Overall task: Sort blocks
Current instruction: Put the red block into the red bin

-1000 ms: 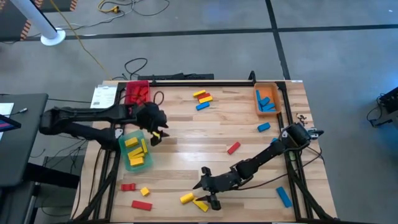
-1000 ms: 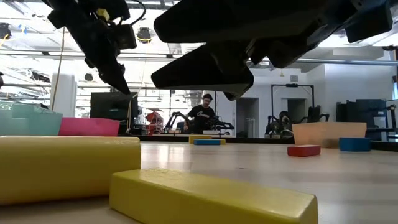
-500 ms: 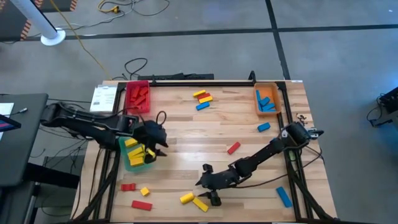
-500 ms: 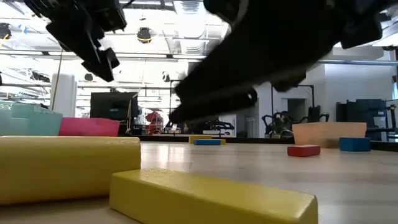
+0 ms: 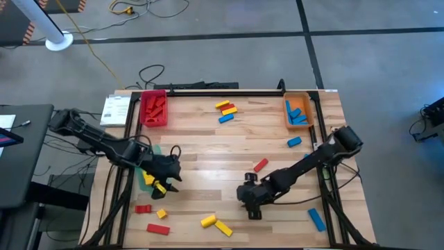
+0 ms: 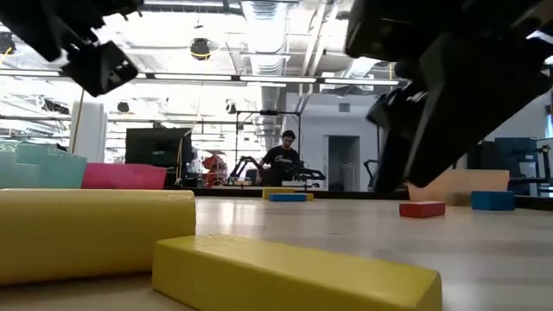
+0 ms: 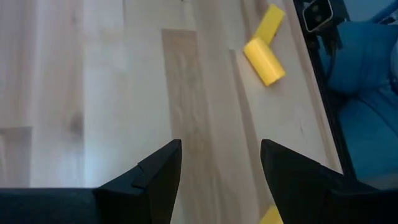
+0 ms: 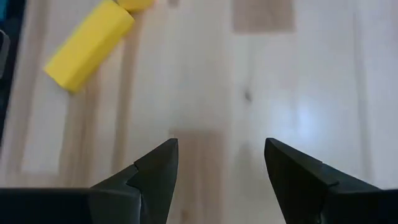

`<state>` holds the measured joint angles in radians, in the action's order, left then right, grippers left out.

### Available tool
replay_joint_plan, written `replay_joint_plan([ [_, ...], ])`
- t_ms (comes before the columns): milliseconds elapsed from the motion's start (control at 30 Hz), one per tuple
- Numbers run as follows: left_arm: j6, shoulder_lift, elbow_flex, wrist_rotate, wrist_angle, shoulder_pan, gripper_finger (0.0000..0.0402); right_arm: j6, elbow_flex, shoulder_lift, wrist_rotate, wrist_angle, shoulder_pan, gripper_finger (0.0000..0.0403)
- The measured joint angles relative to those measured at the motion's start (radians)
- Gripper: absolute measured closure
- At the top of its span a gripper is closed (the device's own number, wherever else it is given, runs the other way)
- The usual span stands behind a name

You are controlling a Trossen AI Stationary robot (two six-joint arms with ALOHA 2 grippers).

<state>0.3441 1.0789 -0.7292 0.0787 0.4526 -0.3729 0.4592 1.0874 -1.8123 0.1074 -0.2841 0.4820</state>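
The left gripper [image 5: 168,182] hangs over the table [image 5: 208,146] with its fingers spread and nothing between them. The right gripper [image 5: 251,205] is the same, fingers apart and empty. Two yellow blocks [image 5: 216,223] lie at about eight o'clock from the right gripper. Other blocks are scattered on the table, and some sit in the red tray [image 5: 143,119] and orange tray [image 5: 287,119].

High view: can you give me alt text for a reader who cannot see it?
Seen from above, two dark arms reach over a wooden table strewn with red, yellow and blue blocks. The open left gripper hangs by the green tray; the open right gripper is near its front edge. A red tray and an orange tray sit at the back.
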Motion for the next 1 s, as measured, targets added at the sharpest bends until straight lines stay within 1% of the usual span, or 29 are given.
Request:
replay_joint_plan([
  [200, 0.072, 0.001, 0.0, -0.02, 0.0, -0.105, 0.0187, 0.012, 0.0, 0.085, 0.033, -0.167, -0.001, 0.0148],
  [367, 0.131, 0.002, 0.0, -0.056, 0.0, -0.191, 0.0187, 0.012, 0.0, 0.132, 0.065, -0.242, 0.0, 0.0148],
  [500, 0.184, 0.002, 0.0, -0.061, 0.001, -0.245, 0.0187, 0.012, 0.0, 0.16, 0.106, -0.305, -0.002, 0.0148],
  [600, 0.222, 0.002, 0.0, -0.072, 0.001, -0.276, 0.0187, 0.013, 0.0, 0.166, 0.114, -0.359, -0.014, 0.0148],
  [733, 0.251, 0.002, 0.0, -0.116, 0.002, -0.311, 0.0187, 0.014, 0.0, 0.166, 0.115, -0.426, -0.036, 0.0148],
  [1000, 0.256, 0.002, 0.0, -0.189, 0.001, -0.346, 0.0187, 0.004, 0.0, 0.162, 0.121, -0.537, -0.082, 0.0148],
])
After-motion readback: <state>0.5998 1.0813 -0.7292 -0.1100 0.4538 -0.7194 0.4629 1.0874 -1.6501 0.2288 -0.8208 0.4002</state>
